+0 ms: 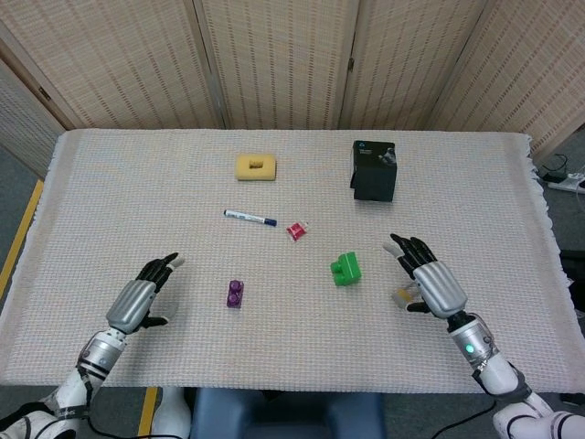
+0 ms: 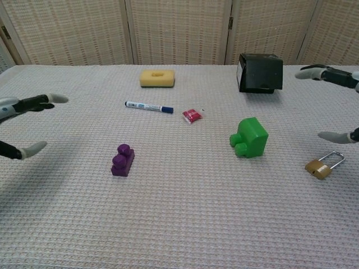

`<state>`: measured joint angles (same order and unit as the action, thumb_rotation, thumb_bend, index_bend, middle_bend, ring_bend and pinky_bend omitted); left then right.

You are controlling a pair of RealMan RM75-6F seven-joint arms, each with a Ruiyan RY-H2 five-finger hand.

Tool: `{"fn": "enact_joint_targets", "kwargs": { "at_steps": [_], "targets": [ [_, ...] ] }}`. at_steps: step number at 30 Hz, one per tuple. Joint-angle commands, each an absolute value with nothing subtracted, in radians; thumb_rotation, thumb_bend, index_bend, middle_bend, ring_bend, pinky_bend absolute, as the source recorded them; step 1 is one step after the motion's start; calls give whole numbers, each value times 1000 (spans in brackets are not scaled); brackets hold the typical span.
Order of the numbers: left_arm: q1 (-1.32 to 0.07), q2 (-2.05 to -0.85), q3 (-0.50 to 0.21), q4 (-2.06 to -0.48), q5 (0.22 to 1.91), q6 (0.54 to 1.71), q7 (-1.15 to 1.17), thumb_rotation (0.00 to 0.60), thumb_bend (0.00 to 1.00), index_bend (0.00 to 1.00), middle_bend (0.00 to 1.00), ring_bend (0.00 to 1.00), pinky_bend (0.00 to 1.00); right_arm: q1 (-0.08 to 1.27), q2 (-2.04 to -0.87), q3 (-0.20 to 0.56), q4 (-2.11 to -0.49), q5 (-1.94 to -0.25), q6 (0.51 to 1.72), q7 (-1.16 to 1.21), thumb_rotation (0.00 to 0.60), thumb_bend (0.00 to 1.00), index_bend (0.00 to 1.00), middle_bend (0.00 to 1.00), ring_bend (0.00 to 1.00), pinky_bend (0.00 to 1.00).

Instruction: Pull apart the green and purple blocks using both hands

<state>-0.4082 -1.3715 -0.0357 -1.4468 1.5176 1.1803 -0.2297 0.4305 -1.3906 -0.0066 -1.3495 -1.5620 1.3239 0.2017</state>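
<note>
The green block (image 1: 345, 269) (image 2: 249, 137) lies by itself on the cloth, right of centre. Well to its left, the small purple block (image 1: 235, 294) (image 2: 123, 160) lies apart from it. My left hand (image 1: 139, 300) hovers left of the purple block, fingers spread, holding nothing; the chest view shows only its fingertips (image 2: 32, 103) at the left edge. Over to the right of the green block, my right hand (image 1: 431, 284) is open and empty too, its fingertips (image 2: 322, 73) showing at the right edge of the chest view.
A brass padlock (image 2: 322, 166) lies on the cloth right of the green block, near my right hand. Farther back are a blue pen (image 1: 249, 217), a red wrapper (image 1: 295, 230), a yellow sponge (image 1: 256, 166) and a black box (image 1: 374, 170).
</note>
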Motion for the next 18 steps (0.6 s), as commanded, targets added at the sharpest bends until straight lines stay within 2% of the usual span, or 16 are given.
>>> {"fn": "enact_joint_targets", "kwargs": {
  "at_steps": [1,8,11,18],
  "targets": [
    [-300,-1263,23,-1460,1516,1291,-64,600,502,0,0,0,0,234,-1313,-4,-1535,-1469,1537,-265,600,329,0,0,0,0],
    [-154,-1265,35,-1446,1420,1444,188,600,500,0,0,0,0,130,-1320,-19,-1611,-1413,1624,-480,600,328,0,0,0,0],
    [-141,-1254,19,-1482,1472,1527,207,600,499,0,0,0,0,127,-1311,-19,-1622,-1444,1626,-465,600,329,0,0,0,0],
    [-129,-1234,15,-1501,1447,1498,208,600,497,0,0,0,0,128,-1294,-11,-1631,-1444,1578,-443,600,330,0,0,0,0]
  ]
}}
